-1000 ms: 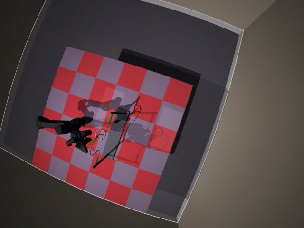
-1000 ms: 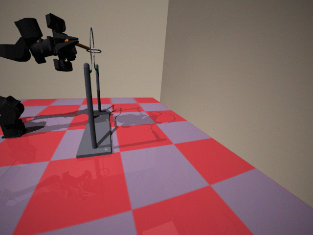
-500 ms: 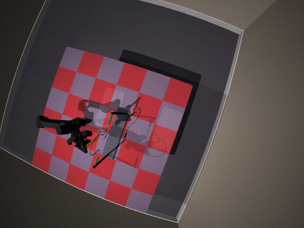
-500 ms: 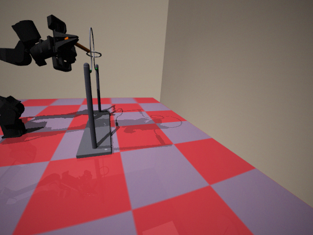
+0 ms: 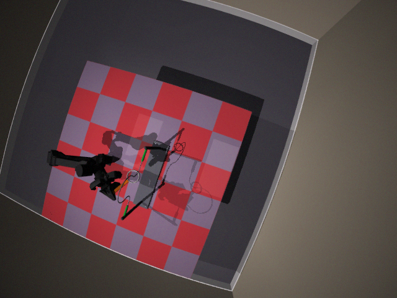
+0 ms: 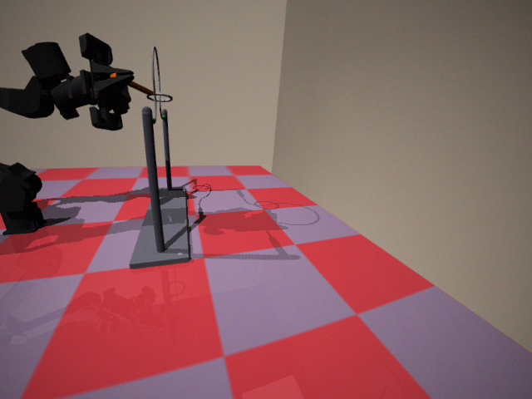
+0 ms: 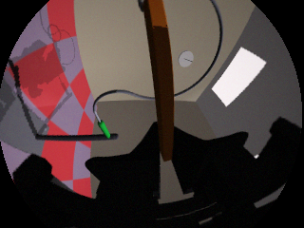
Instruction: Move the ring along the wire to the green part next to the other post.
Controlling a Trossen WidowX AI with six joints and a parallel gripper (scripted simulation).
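My gripper (image 5: 115, 193) (image 6: 132, 74) (image 7: 159, 124) is shut on the orange handle (image 5: 122, 185) (image 6: 141, 87) (image 7: 163, 85), which slants down from the fingers to the ring in the exterior view. The ring (image 5: 126, 176) (image 6: 171, 98) lies nearly flat around the thin grey wire (image 5: 118, 194) (image 6: 154, 47) (image 7: 220, 33), between the two posts. Green parts (image 5: 143, 155) (image 5: 125, 210) mark both wire ends; one green part (image 7: 104, 129) shows in the wrist view. Whether ring and wire touch cannot be told. The ring is mostly out of the wrist view.
One post (image 5: 157, 148) (image 6: 167, 150) is at the far end of the grey base (image 6: 144, 240), and the other post (image 5: 138, 205) (image 6: 153, 180) is at the near end. The wire's tall loop rises above the ring in the exterior view. The arm reaches in from the left.
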